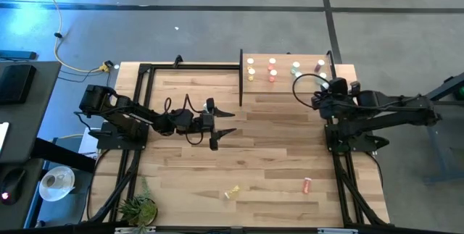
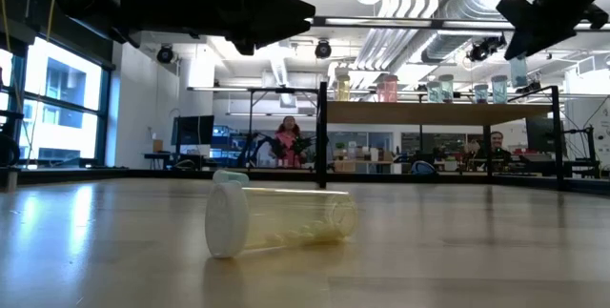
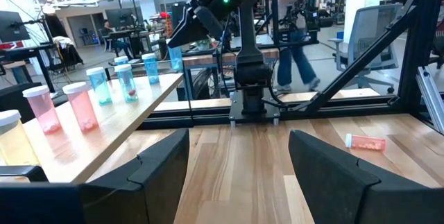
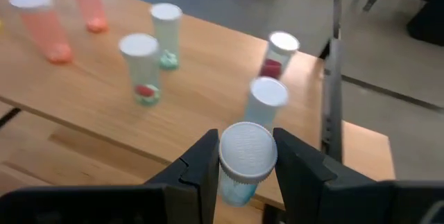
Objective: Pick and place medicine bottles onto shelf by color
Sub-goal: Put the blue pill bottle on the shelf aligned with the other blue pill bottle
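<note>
Overhead, the pale plywood shelf (image 1: pixel 304 82) at the table's far right corner, pale front edge running beside the striped wooden tabletop (image 1: pixel 275 154). Standing on the shelf in pairs: two yellow bottles (image 1: pixel 251 69) at the end nearest the table's middle, then two pink-red bottles (image 1: pixel 272 69), then two teal-green bottles (image 1: pixel 296 67), then two more bottles with white caps (image 1: pixel 320 65) toward the shelf's outer end, one dark red. Right gripper (image 4: pixel 246 175) above the outer end of the shelf, fingers (image 4: pixel 201 161) pinching a teal bottle (image 4: pixel 244 165) just under its ribbed white cap, bottle upright and lifted over the shelf's near edge. Just beyond it on the shelf, another white-capped bottle (image 4: pixel 265 102), and past that a bottle with dark red contents (image 4: pixel 277 54) close to the shelf's outer corner post. Left gripper (image 1: pixel 216 127) well apart from the shelf, over the tabletop's middle, fingers spread wide with nothing between them. Off the shelf, lying on their sides on the tabletop near the front edge: a yellow bottle (image 1: pixel 232 192) toward the middle and a pink-red bottle (image 1: pixel 307 185) farther right, both well apart from the shelf. Also a small green plant (image 1: pixel 138 206) at the front left corner, far from the shelf. Beyond the table, seen left of the shelf in the low view, a person in a pink top (image 2: pixel 287 141).
</note>
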`<action>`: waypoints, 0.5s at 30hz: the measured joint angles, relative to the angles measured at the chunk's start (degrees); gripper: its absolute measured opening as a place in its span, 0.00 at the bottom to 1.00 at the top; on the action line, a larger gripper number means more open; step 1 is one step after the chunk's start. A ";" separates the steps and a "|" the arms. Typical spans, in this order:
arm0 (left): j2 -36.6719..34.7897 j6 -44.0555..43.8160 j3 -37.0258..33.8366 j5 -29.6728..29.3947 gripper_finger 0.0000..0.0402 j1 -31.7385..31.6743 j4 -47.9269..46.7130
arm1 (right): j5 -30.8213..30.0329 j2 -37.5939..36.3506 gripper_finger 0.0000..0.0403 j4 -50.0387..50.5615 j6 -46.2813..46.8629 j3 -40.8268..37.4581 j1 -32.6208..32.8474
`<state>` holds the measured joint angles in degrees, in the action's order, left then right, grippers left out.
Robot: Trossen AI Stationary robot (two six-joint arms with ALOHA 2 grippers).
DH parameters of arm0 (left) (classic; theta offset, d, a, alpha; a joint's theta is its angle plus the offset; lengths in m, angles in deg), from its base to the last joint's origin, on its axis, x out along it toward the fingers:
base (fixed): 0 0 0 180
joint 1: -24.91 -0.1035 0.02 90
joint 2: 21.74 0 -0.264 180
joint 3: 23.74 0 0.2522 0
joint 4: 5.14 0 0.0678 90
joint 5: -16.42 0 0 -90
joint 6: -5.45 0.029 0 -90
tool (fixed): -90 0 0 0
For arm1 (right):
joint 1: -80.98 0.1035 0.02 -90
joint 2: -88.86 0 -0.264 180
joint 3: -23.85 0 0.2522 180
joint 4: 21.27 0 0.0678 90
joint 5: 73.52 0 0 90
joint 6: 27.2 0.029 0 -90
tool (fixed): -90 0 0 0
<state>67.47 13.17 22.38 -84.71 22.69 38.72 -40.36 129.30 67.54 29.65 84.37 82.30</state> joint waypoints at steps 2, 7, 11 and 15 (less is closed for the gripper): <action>0.01 0.00 0.00 0.01 0.59 0.00 0.00 | -0.04 -0.28 0.27 2.74 2.61 0.00 0.54; 0.00 0.00 0.00 0.00 0.59 0.02 -0.46 | -0.02 -0.54 0.27 6.65 8.71 0.00 3.74; 0.00 0.00 -0.02 -0.02 0.59 0.00 -0.92 | -0.11 -0.52 0.27 6.64 10.96 0.00 7.26; 0.01 0.00 -0.02 -0.06 0.59 0.02 -1.30 | -2.62 -0.52 0.27 7.69 13.58 0.00 9.92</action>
<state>67.49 13.17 22.35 -84.77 22.71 37.42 -42.98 128.78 75.22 43.23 84.37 92.22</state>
